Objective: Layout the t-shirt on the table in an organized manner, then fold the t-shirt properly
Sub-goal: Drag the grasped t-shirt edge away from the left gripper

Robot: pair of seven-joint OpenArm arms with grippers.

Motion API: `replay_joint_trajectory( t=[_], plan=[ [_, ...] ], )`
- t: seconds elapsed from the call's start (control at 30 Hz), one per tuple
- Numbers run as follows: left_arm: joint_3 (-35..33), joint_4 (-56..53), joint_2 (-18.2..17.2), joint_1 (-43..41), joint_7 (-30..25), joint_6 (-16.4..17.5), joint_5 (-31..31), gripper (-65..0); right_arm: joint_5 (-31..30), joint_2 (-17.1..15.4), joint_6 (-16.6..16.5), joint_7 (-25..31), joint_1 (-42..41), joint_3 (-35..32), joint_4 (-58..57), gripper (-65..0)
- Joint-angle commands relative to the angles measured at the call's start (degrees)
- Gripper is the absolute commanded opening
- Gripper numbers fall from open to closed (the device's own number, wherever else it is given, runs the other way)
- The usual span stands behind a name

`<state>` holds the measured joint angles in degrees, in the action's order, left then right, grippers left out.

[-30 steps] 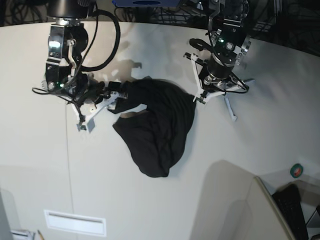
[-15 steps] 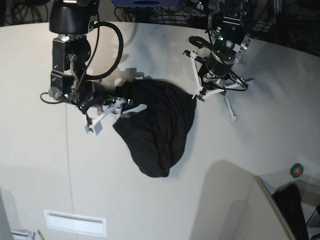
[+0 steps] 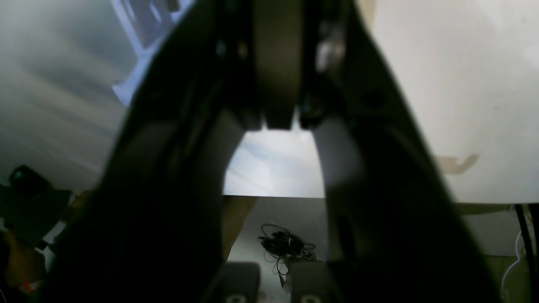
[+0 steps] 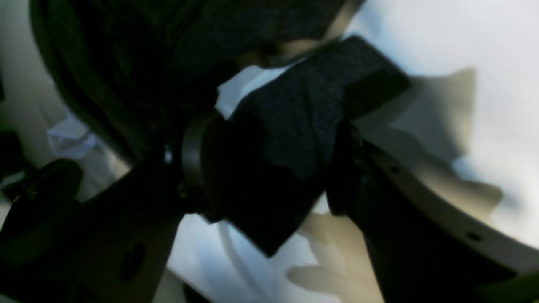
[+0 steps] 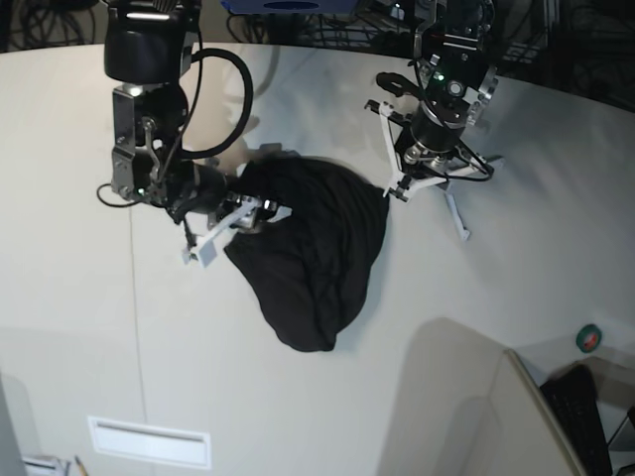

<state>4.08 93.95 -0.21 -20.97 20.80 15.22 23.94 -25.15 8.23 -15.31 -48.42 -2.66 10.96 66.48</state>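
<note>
Crumpled in a heap on the smooth off-white tabletop point(image 5: 79, 327): plain black, soft, wrinkled cloth t-shirt point(image 5: 317, 258), one edge bunched between the part-open right fingers point(image 4: 269, 168). Left fingers point(image 5: 392, 193) fully closed at the opposite edge, holding nothing. Risks: thick bunch slipping free, or hidden layers staying twisted when pulled apart.

T-shirt point(image 5: 317, 248): matt black cloth; table point(image 5: 79, 297): smooth.

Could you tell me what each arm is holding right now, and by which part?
The right gripper holds nothing yet; its part-open fingers are around a bunched fold at the t-shirt's edge. The left gripper is shut at the opposite edge; it holds nothing.
</note>
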Motion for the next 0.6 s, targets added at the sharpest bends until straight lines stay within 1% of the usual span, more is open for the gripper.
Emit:
replay_joint_trajectory(
  t=[0.0,0.03,0.07,0.13,0.17,0.23,0.3,0.33,0.47,0.57],
  plan=[
    [0.0,0.9,0.0,0.2,-1.0,-0.4,0.1,-64.7,0.4,0.0,0.1,-2.1,-1.1,-0.3,-0.3,-33.2],
    [0.0,0.8,0.0,0.2,-1.0,-0.4,0.1,-64.7,0.3,0.0,-0.1,-3.8,-2.0,-0.3,-1.3,-37.5],
    [0.0,0.7,0.0,0.2,-1.0,-0.4,0.1,-64.7,0.4,0.0,-0.1,-6.0,-3.3,-0.4,-3.2,-44.1],
    [0.0,0.6,0.0,0.3,-1.0,-0.4,-0.2,-64.7,0.3,-0.1,-0.1,-9.8,-5.9,-0.4,-7.4,-59.3],
    [0.0,0.6,0.0,0.3,-1.0,-0.4,-0.2,-64.7,0.6,-0.1,-0.1,-11.2,-7.1,-0.4,-9.1,-65.0],
    [0.0,0.6,0.0,0.3,-1.0,-0.4,-0.3,-64.7,0.6,-0.2,-0.1,-13.1,-8.2,-0.4,-10.8,-65.0],
    [0.0,0.5,0.0,0.3,-1.0,-0.4,-0.3,-64.7,0.6,-0.2,-0.1,-13.7,-8.5,-0.4,-10.9,-65.0],
    [0.0,0.5,0.0,0.3,-1.0,-0.4,-0.3,-64.7,0.6,-0.7,-0.1,-14.2,-8.6,-0.4,-10.8,-65.0],
    [0.0,0.4,0.0,0.3,-1.1,-0.4,-0.4,-64.8,0.6,-4.0,0.1,-17.6,-10.0,-0.4,-9.4,-65.0],
    [0.0,0.3,0.1,0.3,-1.1,-0.4,-0.4,-64.8,0.6,-7.2,0.1,-19.5,-11.1,-0.4,-6.6,-65.0]
  ],
)
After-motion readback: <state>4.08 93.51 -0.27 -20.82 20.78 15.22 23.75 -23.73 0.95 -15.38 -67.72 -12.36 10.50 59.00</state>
